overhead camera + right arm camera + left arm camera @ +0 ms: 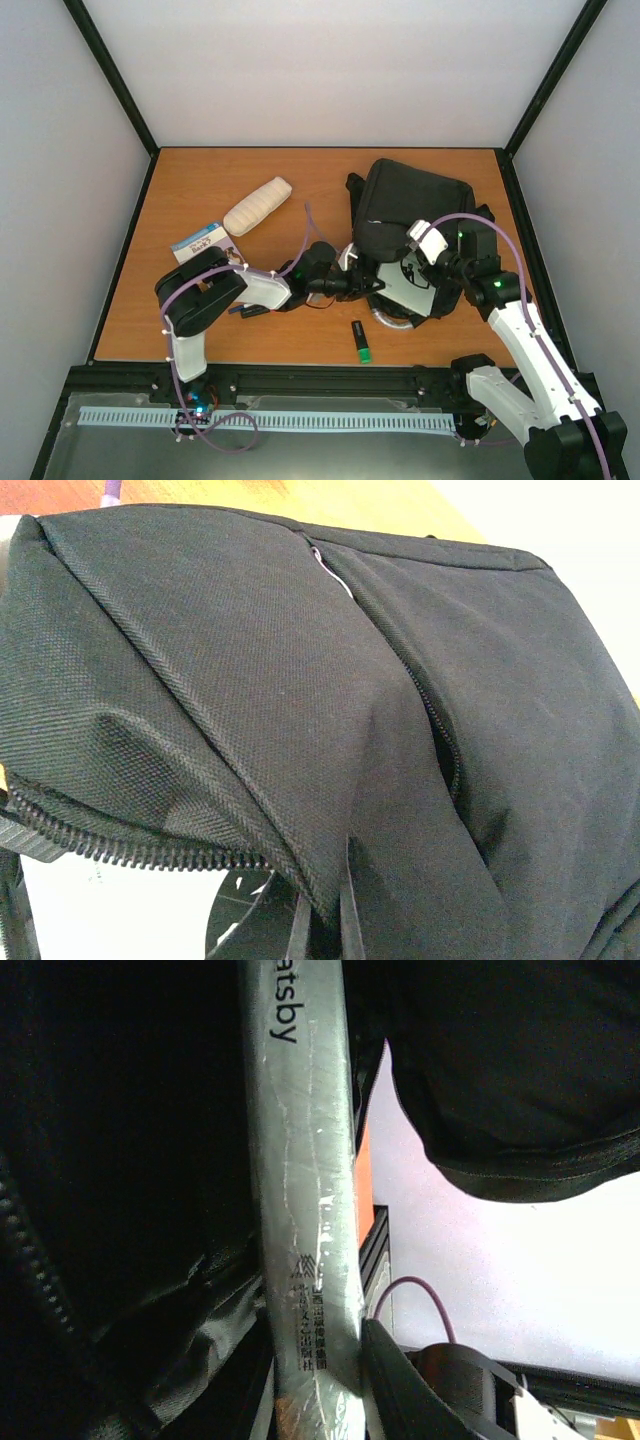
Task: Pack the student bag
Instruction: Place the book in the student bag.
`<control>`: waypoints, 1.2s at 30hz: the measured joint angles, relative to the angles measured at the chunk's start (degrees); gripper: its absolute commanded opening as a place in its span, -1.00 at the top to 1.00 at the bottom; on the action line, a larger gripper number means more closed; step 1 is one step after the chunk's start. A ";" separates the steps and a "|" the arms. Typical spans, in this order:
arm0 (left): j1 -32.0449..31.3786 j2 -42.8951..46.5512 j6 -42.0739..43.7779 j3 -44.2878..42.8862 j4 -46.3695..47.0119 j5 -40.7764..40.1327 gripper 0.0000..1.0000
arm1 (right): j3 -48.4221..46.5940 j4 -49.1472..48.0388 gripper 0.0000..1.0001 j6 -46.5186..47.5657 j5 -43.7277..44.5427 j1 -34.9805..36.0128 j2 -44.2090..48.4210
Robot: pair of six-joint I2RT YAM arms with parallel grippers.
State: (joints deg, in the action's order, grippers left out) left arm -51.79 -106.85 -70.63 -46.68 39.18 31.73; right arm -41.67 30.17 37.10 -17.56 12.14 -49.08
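The black student bag lies at the right middle of the table, its zipped opening facing the arms. My left gripper is shut on a grey book; in the left wrist view the book's spine, printed "atsby", runs between the jaws with dark bag fabric on its left. Both fingers show, one on each side of the book. My right gripper is shut on the edge of the bag's flap beside the zip and holds it raised. A white book cover shows in the opening.
A cream padded pouch lies at the back left, and a blue-and-white booklet sits near the left arm's elbow. A green highlighter lies near the front edge. The bag's grey loop hangs toward the front.
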 measured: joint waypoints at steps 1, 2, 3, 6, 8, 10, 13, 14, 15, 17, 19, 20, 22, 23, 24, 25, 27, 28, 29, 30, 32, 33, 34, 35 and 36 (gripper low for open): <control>0.00 -0.07 -0.35 0.00 0.28 -0.13 0.98 | 0.00 0.11 0.94 0.04 -0.04 0.00 -0.02; 0.02 -0.07 -0.59 0.00 0.33 -0.37 0.98 | 0.00 0.11 0.95 0.13 -0.07 0.00 -0.04; 0.02 -0.04 -0.63 0.00 0.44 -0.66 0.98 | 0.00 0.11 0.95 0.15 -0.11 0.00 -0.04; 0.04 -0.04 -0.50 -0.70 -0.31 -1.92 0.99 | 0.00 0.13 0.94 0.15 -0.44 0.00 -0.04; 0.13 -0.04 -0.44 -1.57 -1.36 -2.89 0.98 | 0.00 0.13 0.94 0.15 -0.92 0.00 -0.02; 0.31 -0.04 -0.33 -2.75 -2.51 -3.91 0.98 | -0.04 0.28 0.94 0.17 -1.60 0.00 -0.02; 0.70 -0.81 -0.07 -4.57 -3.13 -5.20 0.98 | -0.35 0.94 0.94 0.87 -3.15 0.00 -0.02; 0.83 -1.33 -0.04 -5.25 -3.23 -5.60 0.98 | -0.44 1.14 0.94 1.27 -3.52 -0.02 -0.02; 0.98 -2.12 -0.02 -6.12 -3.26 -5.79 0.99 | -0.59 1.51 0.94 1.66 -3.85 -0.09 -0.02; 1.36 -4.44 -0.02 -8.26 -3.23 -5.79 0.98 | -0.83 2.38 0.94 2.80 -4.24 -0.22 -0.04; 1.68 -6.99 0.00 -10.23 -3.23 -5.66 0.96 | -1.16 3.82 0.94 4.11 -4.39 -0.37 -0.04; 1.88 -8.15 0.07 -11.08 -3.17 -5.53 0.91 | -1.27 4.42 0.95 4.68 -4.39 -0.42 -0.04; 2.32 -10.16 0.09 -12.55 -3.08 -4.68 0.72 | -1.36 5.27 0.95 5.70 -4.28 -0.61 -0.15; 2.49 -10.75 0.11 -12.98 -2.97 -4.24 0.61 | -1.36 5.60 0.94 6.10 -4.31 -0.66 -0.20; 2.69 -11.26 0.15 -13.60 -2.95 -3.72 0.48 | -1.36 5.95 0.94 6.56 -4.28 -0.66 -0.26; 2.86 -11.61 0.20 -14.10 -3.02 -3.34 0.35 | -1.36 6.12 0.94 6.88 -4.26 -0.70 -0.33; 3.28 -11.82 0.44 -14.71 -3.23 -3.17 0.17 | -1.36 6.12 0.94 7.23 -4.26 -0.76 -0.57; 3.56 -11.82 0.96 -14.88 -3.41 -3.17 0.10 | -1.36 6.12 0.94 7.30 -4.28 -0.76 -0.68; 3.85 -11.69 1.36 -14.97 -3.78 -3.23 0.04 | -1.33 6.08 0.94 7.32 -4.33 -0.74 -0.79; 4.04 -11.43 1.97 -14.99 -4.46 -3.28 -0.02 | -1.25 5.92 0.94 7.32 -4.26 -0.74 -0.83; 4.33 -10.43 3.13 -14.97 -6.93 -3.52 -0.09 | -0.76 5.20 0.94 7.23 -3.91 -0.68 -0.85; 4.42 -9.64 3.85 -14.95 -8.52 -3.78 -0.11 | -0.44 4.68 0.94 7.13 -3.78 -0.59 -0.87; 4.44 -8.72 4.61 -14.88 -10.05 -4.11 -0.13 | -0.24 4.37 0.95 7.04 -3.69 -0.52 -0.87; 4.44 -7.37 5.46 -14.64 -12.04 -4.52 -0.15 | -0.11 4.13 0.94 6.97 -3.50 -0.46 -0.90; 4.44 -5.84 6.34 -14.21 -13.94 -4.87 -0.15 | 0.02 3.65 0.94 6.82 -3.23 -0.44 -0.90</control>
State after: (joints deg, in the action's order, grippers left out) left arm -47.35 -112.68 -64.29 -60.88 25.23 26.85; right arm -41.65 33.82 43.92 -20.80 11.70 -49.98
